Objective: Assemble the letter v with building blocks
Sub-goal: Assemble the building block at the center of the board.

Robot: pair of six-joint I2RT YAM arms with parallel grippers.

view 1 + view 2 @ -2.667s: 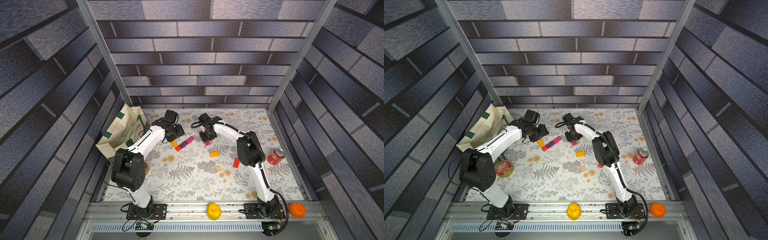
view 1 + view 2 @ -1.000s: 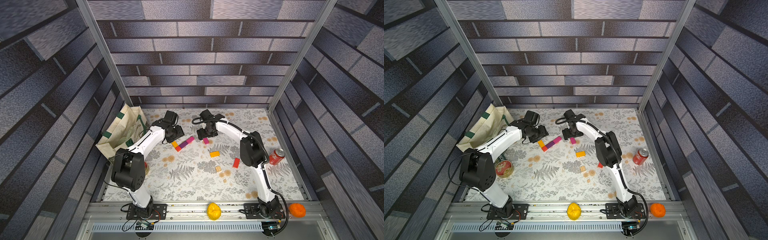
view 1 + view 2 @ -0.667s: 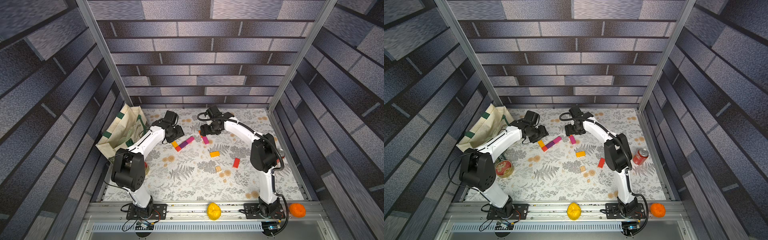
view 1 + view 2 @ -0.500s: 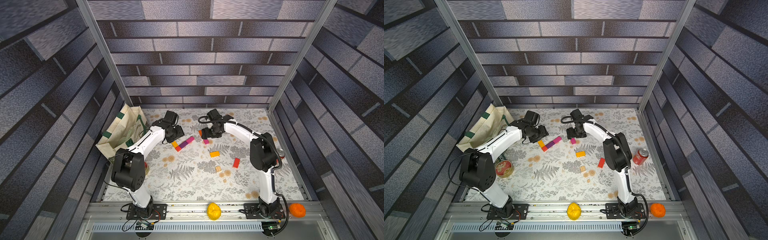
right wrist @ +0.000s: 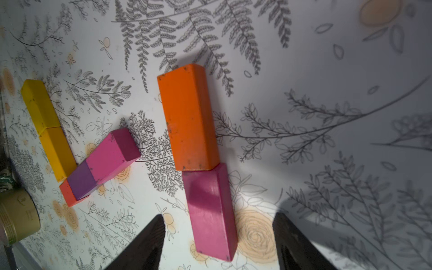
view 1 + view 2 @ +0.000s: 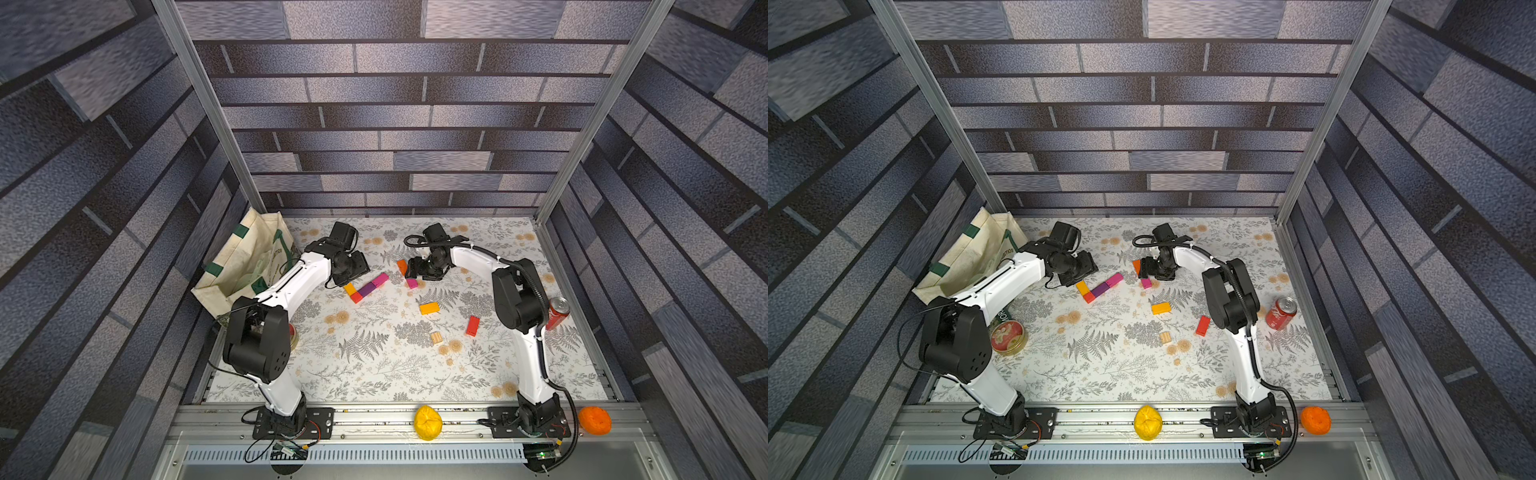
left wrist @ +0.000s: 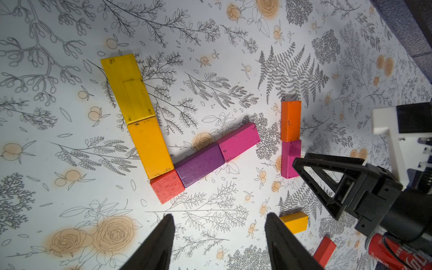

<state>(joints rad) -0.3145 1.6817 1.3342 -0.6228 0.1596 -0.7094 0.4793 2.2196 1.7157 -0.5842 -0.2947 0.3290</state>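
The letter v stands partly built: yellow (image 7: 127, 87) and amber (image 7: 150, 147) blocks form one row, purple (image 7: 198, 164) and magenta (image 7: 239, 141) blocks the other, meeting at a red block (image 7: 167, 187). My left gripper (image 7: 219, 217) hovers open just short of the red block, holding nothing. Apart from these, an orange block (image 5: 189, 117) and a second magenta block (image 5: 210, 210) lie end to end. My right gripper (image 5: 219, 216) is open astride that magenta block, with a gap on each side. In both top views it sits by the orange block (image 6: 401, 266).
Loose blocks lie nearer the front: amber (image 6: 429, 308), red (image 6: 472, 326) and a wood cube (image 6: 436, 337). A tote bag (image 6: 245, 262) and a round tin (image 6: 1007, 337) stand at the left, a red soda can (image 6: 559, 311) at the right. Yellow (image 6: 428, 422) and orange (image 6: 595, 419) lumps rest on the front rail.
My right arm's elbow swung out to the right while its gripper stayed by the orange and magenta blocks, and its jaws opened much wider. The left arm has not moved.
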